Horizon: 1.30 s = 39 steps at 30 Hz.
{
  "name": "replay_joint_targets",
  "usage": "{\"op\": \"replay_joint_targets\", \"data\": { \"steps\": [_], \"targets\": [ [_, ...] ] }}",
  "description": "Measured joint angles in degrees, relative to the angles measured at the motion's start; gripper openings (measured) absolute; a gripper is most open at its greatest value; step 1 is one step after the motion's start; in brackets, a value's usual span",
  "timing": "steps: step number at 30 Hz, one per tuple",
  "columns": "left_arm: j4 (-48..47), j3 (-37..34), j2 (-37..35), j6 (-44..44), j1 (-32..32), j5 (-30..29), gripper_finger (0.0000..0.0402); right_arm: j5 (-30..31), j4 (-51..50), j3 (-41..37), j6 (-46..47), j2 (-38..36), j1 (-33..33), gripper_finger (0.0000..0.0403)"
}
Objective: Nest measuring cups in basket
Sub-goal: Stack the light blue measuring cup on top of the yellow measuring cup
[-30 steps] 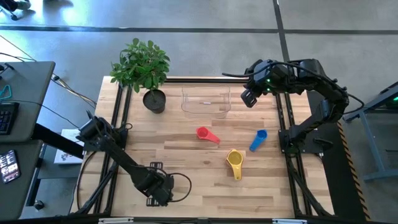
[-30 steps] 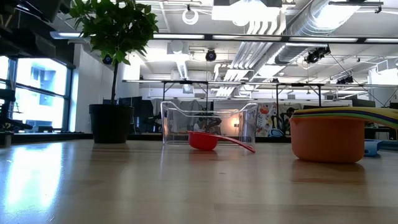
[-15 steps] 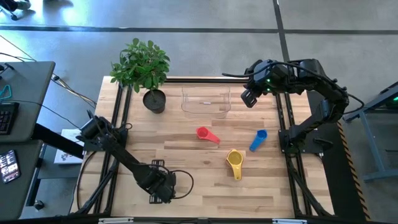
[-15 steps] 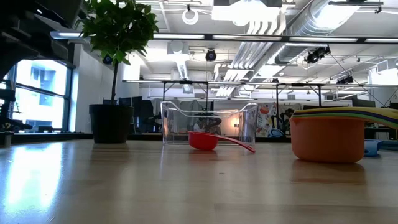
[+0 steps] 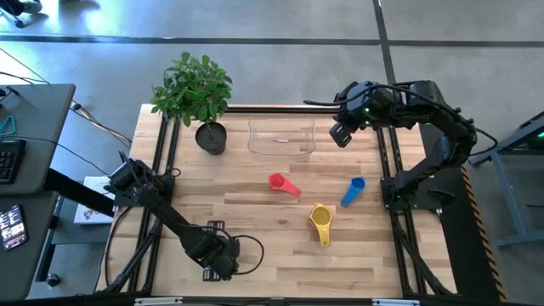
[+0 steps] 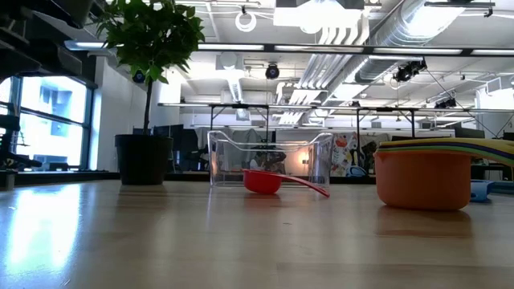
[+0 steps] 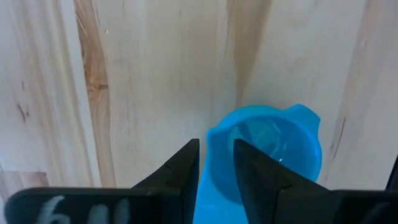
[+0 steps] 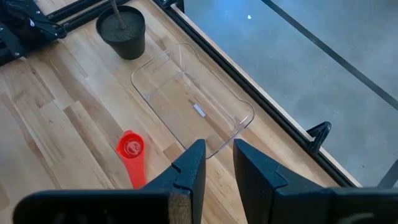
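Left gripper [image 7: 216, 144], hovering over a small bright-blue plastic scoop with barely parted fingers, has edged sideways: it is still lining up to grasp the scoop, the clear rectangular plastic basket [image 5: 281, 138], far ahead of it beside the idle, near-closed right gripper [image 5: 340, 133]

clear basket [image 8: 193, 112] on wood table [image 8: 50, 130] | red measuring cup [image 8: 131, 148] near it | dark pot [image 8: 121, 31] beyond

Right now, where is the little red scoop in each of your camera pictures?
High view: the red measuring cup lies mid-table, near the clear basket.
Low view: centre, just before the basket.
Left wrist view: not in it.
Right wrist view: on the wood near the basket.
Shared landmark: the basket.
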Motion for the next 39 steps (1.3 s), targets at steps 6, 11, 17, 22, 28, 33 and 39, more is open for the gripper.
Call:
{"op": "replay_joint_targets", "data": {
  "steps": [6, 11, 17, 22, 28, 33, 39],
  "targets": [
    [1.8, -3.3, 0.0, -1.4, 0.0, 1.3, 0.0090, -0.1, 0.0, 0.0, 0.0, 0.0, 0.0, 0.0073],
    [2.1, -4.2, 0.0, -3.0, 0.0, 1.9, 0.0090, -1.4, 0.0, 0.0, 0.0, 0.0, 0.0, 0.0073],
    [3.7, -4.2, 0.0, -1.5, 0.1, 1.9, 0.0071, -1.5, 0.0, 0.0, 0.0, 0.0, 0.0, 0.0073],
    [5.2, -4.2, 0.0, -1.6, 0.1, 1.9, 0.0011, -1.5, 0.0, 0.0, 0.0, 0.0, 0.0, 0.0073],
    [5.9, -4.2, -0.1, -4.0, 1.6, 2.1, 0.0009, -2.5, 0.0, 0.0, 0.0, 0.0, 0.0, 0.0073],
    [7.1, -4.2, -0.1, -8.1, 5.3, 2.1, 0.0006, -2.6, 0.0, 0.0, 0.0, 0.0, 0.0, 0.0073],
    [9.2, -2.8, -0.1, -13.5, 11.0, 1.3, 0.0004, -2.6, 0.0, 0.0, 0.0, 0.0, 0.0, 0.0073]
  ]
}}
